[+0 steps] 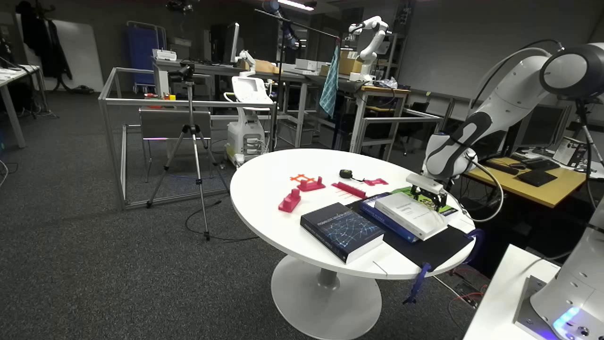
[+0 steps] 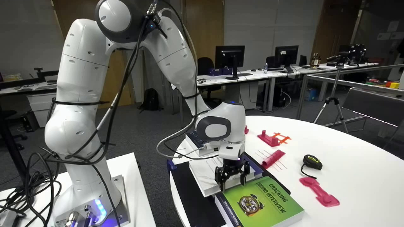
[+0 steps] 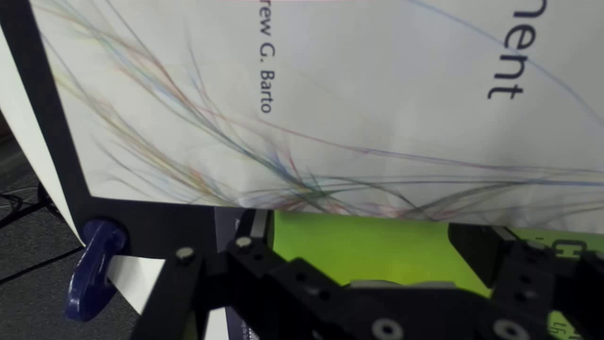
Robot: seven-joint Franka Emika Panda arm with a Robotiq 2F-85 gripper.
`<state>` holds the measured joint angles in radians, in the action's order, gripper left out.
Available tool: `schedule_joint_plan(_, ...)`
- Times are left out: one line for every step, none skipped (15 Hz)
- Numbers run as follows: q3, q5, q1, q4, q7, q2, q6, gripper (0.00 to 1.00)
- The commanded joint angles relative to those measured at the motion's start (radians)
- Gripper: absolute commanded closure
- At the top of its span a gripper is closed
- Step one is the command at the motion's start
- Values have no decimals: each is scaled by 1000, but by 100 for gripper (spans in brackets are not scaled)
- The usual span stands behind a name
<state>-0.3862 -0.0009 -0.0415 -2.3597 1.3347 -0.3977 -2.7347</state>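
My gripper (image 1: 428, 202) is open, with nothing between its fingers. It points down at the edge of a white book (image 1: 409, 213), above a green book (image 2: 271, 195). In the wrist view the fingertips (image 3: 363, 229) are spread wide over the green cover (image 3: 368, 250); the white book's edge (image 3: 330, 118) partly hides them. I cannot tell whether they touch either book. The white book lies on a blue book (image 1: 382, 219). The green book lies beside that stack, partly on a black mat (image 1: 441, 248). A thick dark book (image 1: 342, 229) lies on the stack's other side.
The books are on a round white table (image 1: 255, 189). Pink parts (image 1: 290, 202), a pink strip (image 2: 273, 158), an orange piece (image 2: 282, 138) and a tape measure (image 2: 312, 161) lie there. Blue clamps (image 1: 420, 278) hold the mat at the rim. A cable loops beside the wrist.
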Motion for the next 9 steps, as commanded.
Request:
schedule_joint_plan(13, -19, -3, -23, -3, 49, 33, 0)
schedule_joint_plan(20, -16, -1, -24, -7, 50, 31, 0)
schedule_joint_plan(22, -16, -2, -24, -7, 50, 32, 0)
schedule_joint_plan(24, -16, -3, -24, -8, 50, 32, 0)
schedule_joint_plan(26, -15, -2, -24, -8, 50, 31, 0)
schedule_joint_plan(27, -14, -2, -23, -7, 51, 31, 0)
schedule_joint_plan(27, -11, -1, -25, -4, 57, 26, 0)
schedule_joint_plan(20, -10, -4, -30, 10, 68, 11, 0)
schedule_joint_plan(7, -19, -7, -36, 18, 82, -6, 0)
